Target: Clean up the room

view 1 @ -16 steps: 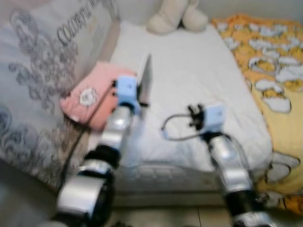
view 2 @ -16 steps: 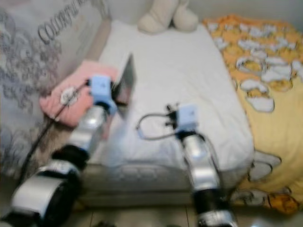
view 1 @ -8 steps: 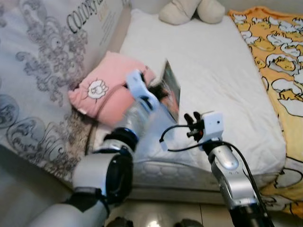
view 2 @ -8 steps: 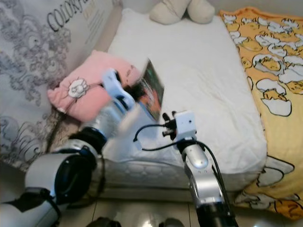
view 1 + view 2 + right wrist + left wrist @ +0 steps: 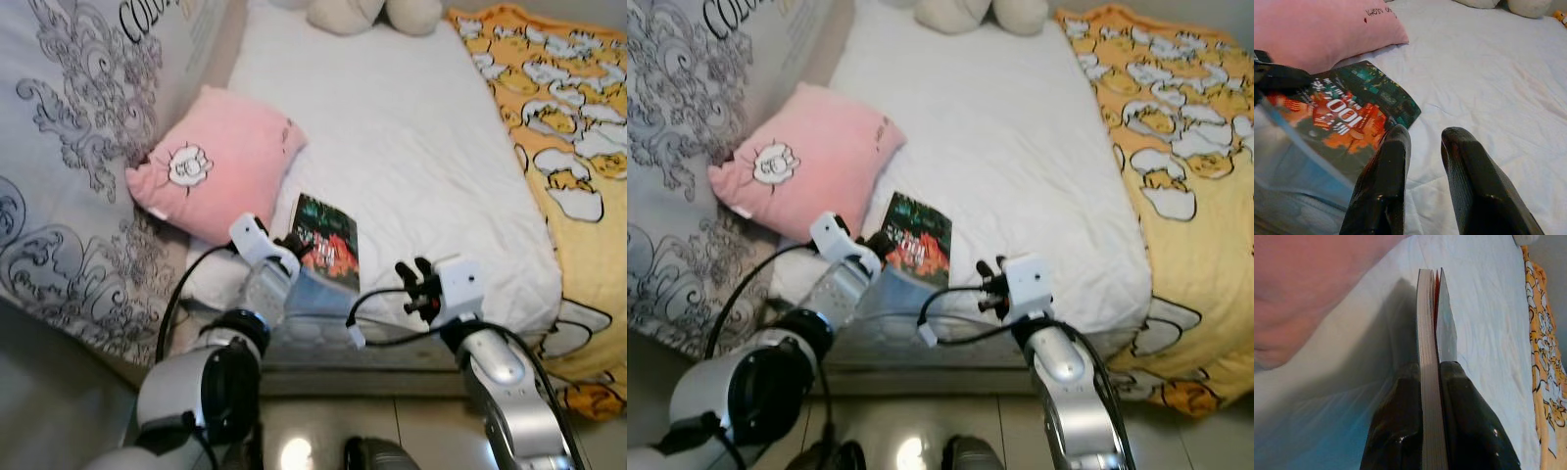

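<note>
The book (image 5: 326,244) is held up above the near edge of the bed (image 5: 411,147), just beside the pink pillow (image 5: 216,162), with the left claw (image 5: 1431,382) clamped on its near edge, one finger on each face. It looks thin, light and bendy with a glossy cover, so a pinch close to the spine would likely sag least. The right claw (image 5: 1422,142) hovers nearby, fingers slightly apart and empty. The book's near end blurs out behind the left arm.
</note>
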